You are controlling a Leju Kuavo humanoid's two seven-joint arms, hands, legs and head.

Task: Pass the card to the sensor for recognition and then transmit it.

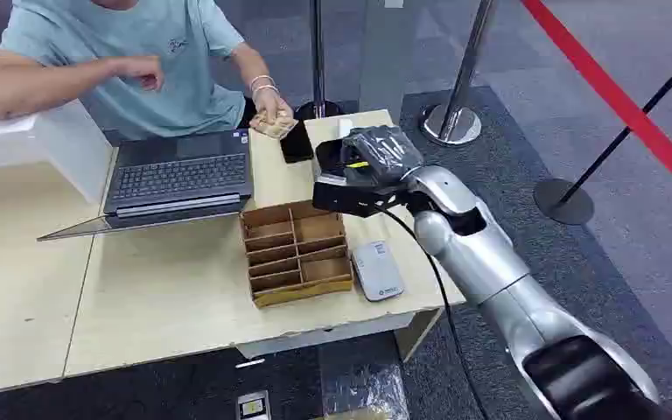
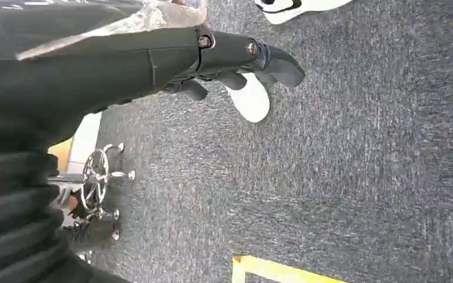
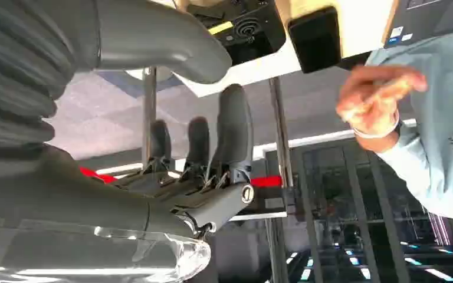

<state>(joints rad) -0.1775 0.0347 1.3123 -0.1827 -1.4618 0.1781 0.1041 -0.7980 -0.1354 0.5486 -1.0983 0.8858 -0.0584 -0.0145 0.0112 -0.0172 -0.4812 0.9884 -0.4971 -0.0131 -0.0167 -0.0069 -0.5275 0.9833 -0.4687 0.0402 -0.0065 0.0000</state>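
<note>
right robot hand [image 1: 374, 157] reaches over the far right end of the bench [image 1: 175, 297], fingers [image 3: 233, 127] extended and apart, holding nothing i can see; probably positioned for the handover near the black sensor box [image 3: 245, 26]. card looks to be in the person's hand [image 1: 273, 116], top centre of the frame. wooden divider tray [image 1: 296, 252] centre, compartments look empty. left robot hand [image 2: 230, 65] hangs over carpet, fingers open, nothing in them.

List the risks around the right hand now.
1. The robot's right hand is right by the black box-shaped sensor at the table's far end and may knock it.
2. The person's hand is near, so a reach could collide with it.
3. The right hand holds no card, so a scan might read nothing.
</note>
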